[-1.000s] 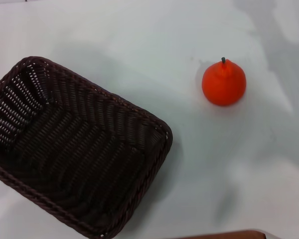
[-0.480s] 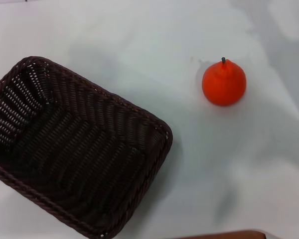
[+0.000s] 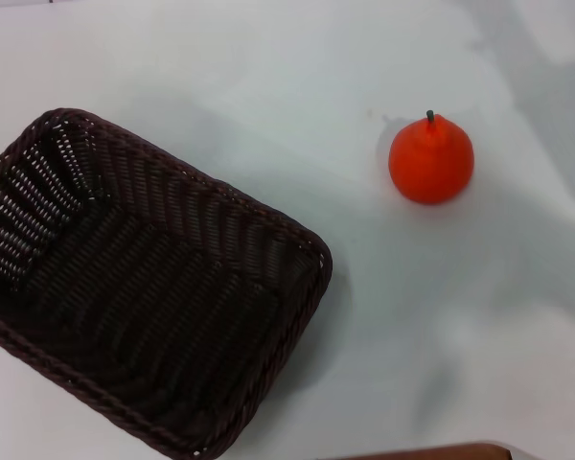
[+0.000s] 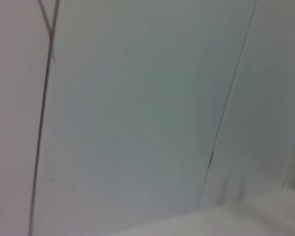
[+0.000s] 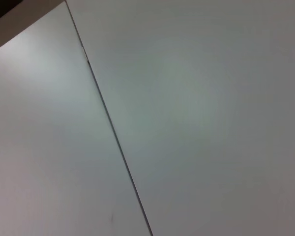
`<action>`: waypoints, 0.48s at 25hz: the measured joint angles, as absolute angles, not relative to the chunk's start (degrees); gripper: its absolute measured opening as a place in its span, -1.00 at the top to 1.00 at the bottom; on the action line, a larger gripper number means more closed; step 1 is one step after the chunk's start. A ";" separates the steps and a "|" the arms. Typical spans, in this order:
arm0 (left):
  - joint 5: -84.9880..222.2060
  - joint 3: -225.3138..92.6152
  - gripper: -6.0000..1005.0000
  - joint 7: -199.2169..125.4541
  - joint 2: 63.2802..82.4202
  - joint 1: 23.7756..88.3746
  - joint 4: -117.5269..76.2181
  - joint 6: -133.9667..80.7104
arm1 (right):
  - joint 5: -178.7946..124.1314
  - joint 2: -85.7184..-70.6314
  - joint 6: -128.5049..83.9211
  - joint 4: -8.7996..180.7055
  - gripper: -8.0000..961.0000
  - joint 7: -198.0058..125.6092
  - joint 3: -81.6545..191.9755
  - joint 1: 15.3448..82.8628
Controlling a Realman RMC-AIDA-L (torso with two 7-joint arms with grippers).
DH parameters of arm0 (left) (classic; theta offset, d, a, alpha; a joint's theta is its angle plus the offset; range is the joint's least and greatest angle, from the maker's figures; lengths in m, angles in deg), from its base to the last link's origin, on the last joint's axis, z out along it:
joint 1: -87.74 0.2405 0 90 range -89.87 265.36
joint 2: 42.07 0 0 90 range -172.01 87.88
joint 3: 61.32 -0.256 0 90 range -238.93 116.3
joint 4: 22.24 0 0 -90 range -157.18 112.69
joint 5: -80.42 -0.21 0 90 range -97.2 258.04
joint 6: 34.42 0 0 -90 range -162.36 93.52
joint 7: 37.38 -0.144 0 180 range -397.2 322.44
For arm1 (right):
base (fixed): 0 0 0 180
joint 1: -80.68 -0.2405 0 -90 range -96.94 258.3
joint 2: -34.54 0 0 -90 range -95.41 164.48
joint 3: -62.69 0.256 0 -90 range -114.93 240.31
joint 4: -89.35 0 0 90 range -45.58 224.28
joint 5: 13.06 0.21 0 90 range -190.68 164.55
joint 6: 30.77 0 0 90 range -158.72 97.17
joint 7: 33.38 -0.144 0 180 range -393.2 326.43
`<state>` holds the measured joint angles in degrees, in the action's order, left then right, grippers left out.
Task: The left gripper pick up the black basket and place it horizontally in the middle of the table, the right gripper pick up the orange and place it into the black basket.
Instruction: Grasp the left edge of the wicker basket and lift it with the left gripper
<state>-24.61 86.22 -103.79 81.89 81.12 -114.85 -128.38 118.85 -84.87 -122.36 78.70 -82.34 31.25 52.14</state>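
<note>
The black basket [image 3: 144, 287] lies on the white table [image 3: 297, 86] at the near left in the head view, turned at an angle and empty. Its left end runs off the picture's edge. The orange [image 3: 430, 160] stands upright on the table to the right of the basket and farther back, well apart from it, its short dark stem up. Neither gripper shows in any view. The left wrist view and the right wrist view show only pale flat panels with thin dark seams.
A brown strip [image 3: 431, 451] shows at the near edge of the head view. White table surface lies between the basket and the orange and beyond them.
The basket and the orange have not moved. Only faint shadows on the table at the far right have shifted.
</note>
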 joint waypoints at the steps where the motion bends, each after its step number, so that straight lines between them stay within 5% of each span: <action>1: -28.23 84.91 -0.58 -100.64 81.81 80.65 -119.46 -128.47 | 118.88 -84.88 -122.35 78.66 -0.91 -82.34 31.31 52.14; 8: -50.36 76.59 -0.58 -84.79 79.37 70.95 -132.21 -138.93 | 118.98 -84.91 -122.00 78.62 -0.90 -82.34 31.43 52.79; 12: -63.21 69.06 -0.58 -83.02 80.20 67.36 -131.10 -139.80 | 119.03 -84.91 -121.79 78.83 -0.90 -82.34 31.65 53.07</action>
<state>-63.21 69.06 -83.02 80.20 67.36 -131.10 -139.80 119.03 -84.91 -121.79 78.83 -82.34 31.65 53.07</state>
